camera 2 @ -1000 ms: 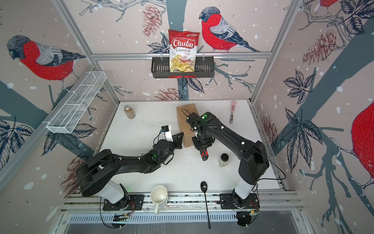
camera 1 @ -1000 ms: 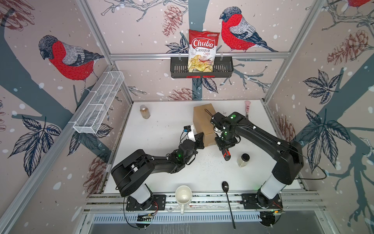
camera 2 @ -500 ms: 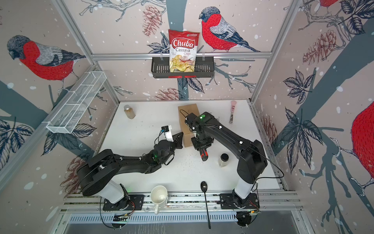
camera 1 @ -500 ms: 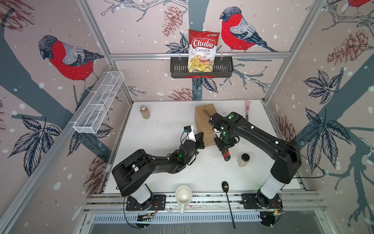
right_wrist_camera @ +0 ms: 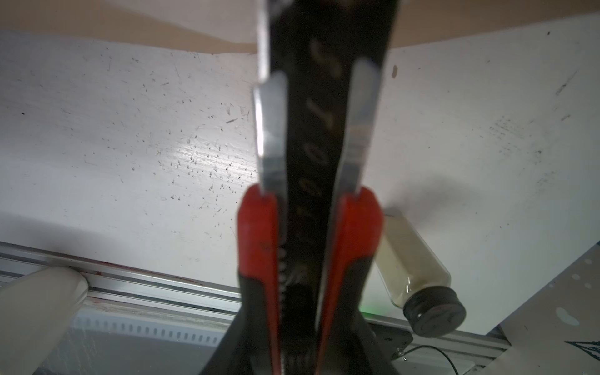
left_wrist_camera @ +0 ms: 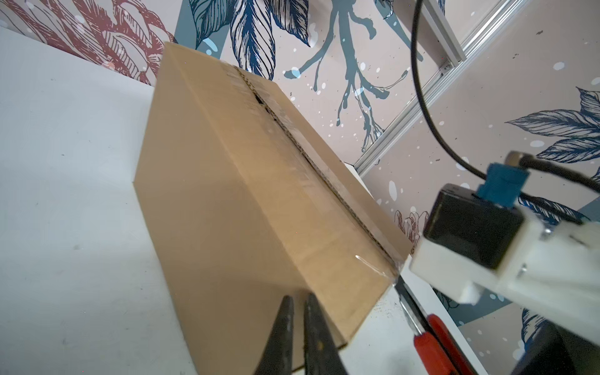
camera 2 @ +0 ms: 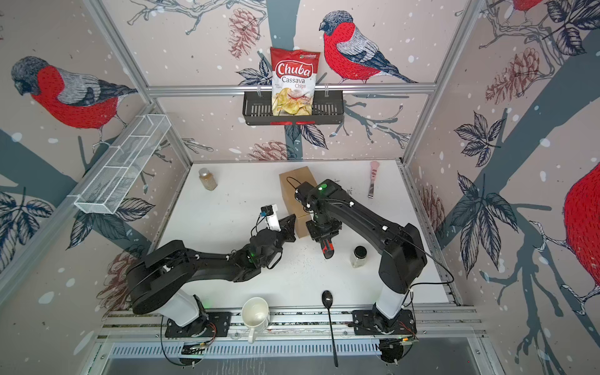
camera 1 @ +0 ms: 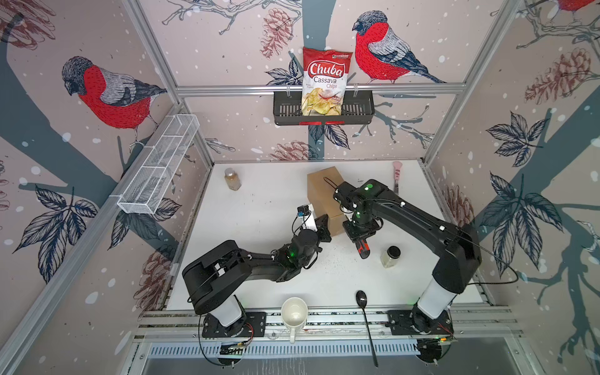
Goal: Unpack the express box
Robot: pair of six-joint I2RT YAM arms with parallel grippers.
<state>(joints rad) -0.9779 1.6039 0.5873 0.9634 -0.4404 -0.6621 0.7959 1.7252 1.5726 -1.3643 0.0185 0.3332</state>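
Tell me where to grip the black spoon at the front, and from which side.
Grip the black spoon midway along its thin handle, from above, jaws across it. It lies flat, bowl on the table, handle pointing out over the front rail, so a side approach probably finds nothing to pinch.

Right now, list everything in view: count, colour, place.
brown corrugated cardboard box: one, brown, far middle of table
red and black utility knife: one, red and black, in right end effector, near box's end
clear jar with black lid: one, clear, right of knife
clear bottle with brown contents: one, far left of table
pink-handled metal scraper: one, far right of table
black spoon: one, near edge
cream mug: one, near rail
red and white chips bag: one, in black basket
black slotted basket: one, back wall
white wire basket: one, left wall
white table: one
left end effector: black, shut, empty, at box
right end effector: black, gripping knife
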